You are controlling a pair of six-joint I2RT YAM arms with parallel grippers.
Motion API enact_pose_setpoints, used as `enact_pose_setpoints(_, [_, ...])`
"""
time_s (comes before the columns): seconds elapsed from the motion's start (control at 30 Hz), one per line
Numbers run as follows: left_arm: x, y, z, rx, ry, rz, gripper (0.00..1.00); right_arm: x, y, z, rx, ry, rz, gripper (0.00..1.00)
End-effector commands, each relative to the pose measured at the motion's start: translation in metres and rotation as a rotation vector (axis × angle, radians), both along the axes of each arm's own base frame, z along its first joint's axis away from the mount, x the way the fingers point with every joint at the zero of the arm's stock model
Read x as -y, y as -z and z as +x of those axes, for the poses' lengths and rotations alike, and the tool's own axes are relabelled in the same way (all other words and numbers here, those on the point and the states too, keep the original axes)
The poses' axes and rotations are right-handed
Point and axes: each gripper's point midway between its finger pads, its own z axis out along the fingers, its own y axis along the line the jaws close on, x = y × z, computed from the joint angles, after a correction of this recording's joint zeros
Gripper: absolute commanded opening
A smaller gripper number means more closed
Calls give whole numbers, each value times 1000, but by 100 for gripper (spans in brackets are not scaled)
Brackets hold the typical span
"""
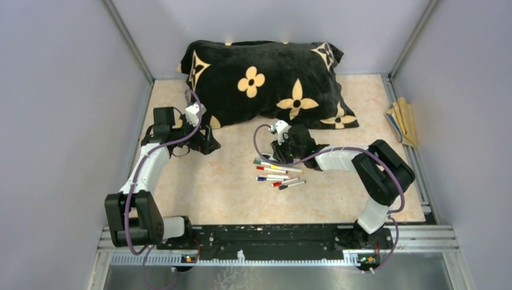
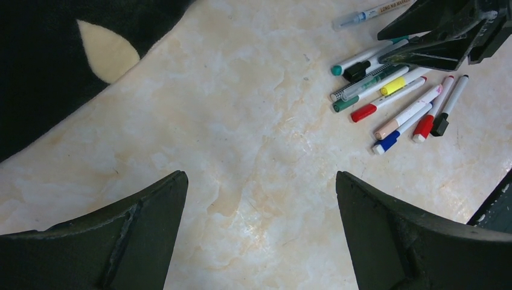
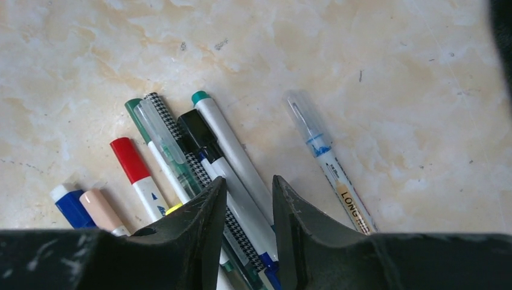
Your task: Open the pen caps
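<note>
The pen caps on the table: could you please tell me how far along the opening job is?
Nothing looks done: the slim white-and-grey marker pens lie piled, and visible caps such as the red plastic cap are on. In hand: the right gripper straddles the black-capped pen, while the left gripper hangs open over the marble-patterned table. All caps remain to be opened.

The top view looks steeply down from behind the arm bases over the whole table [image 1: 338, 199]. The left wrist view faces the pens [image 2: 386, 90] from some way off; the right sits close above them — seemingly very low (barrels cropped). All three share that pile.
</note>
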Motion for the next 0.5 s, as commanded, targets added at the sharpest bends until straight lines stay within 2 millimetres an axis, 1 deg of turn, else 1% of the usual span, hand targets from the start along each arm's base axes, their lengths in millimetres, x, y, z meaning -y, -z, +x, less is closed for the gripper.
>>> enact_pose_setpoints(0.0, [3, -12, -1, 18, 31, -10, 99, -4, 8, 4, 13, 2, -5, 33])
enact_pose_setpoints(0.23, [4, -20, -5, 44, 49, -9, 99, -4, 20, 3, -11, 10, -18, 26])
enact_pose_setpoints(0.47, [9, -26, -6, 53, 72, -35, 99, -8, 16, -1, 0, -6, -12, 21])
